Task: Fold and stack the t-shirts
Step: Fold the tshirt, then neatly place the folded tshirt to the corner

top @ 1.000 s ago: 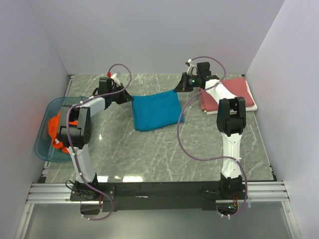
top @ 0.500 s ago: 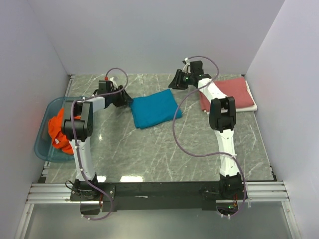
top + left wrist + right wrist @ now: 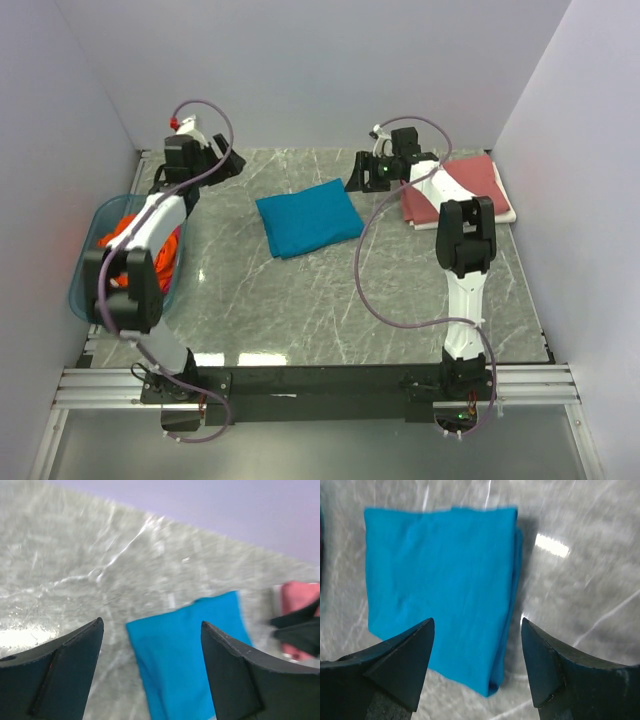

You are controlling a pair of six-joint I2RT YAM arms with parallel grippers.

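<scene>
Lying folded near the tabletop's (image 3: 300, 300) far edge, the teal blue cloth t-shirt (image 3: 308, 218) is free, left gripper (image 3: 151, 623) and right gripper (image 3: 477, 621) both spread empty. Pinch every layer, then carry it level onto the dusty red t-shirt (image 3: 470, 185).

Left end effector (image 3: 150, 625) jaws spread wide, right end effector (image 3: 477, 622) likewise, both arms outstretched

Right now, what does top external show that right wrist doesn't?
Only top external: the blue tub holding the orange shirt, and the folded red shirt at far right. Only right wrist: the layered fold edge of the teal shirt, framed by the open right gripper. Both: that teal shirt lying folded on the marble table, ungripped.
</scene>
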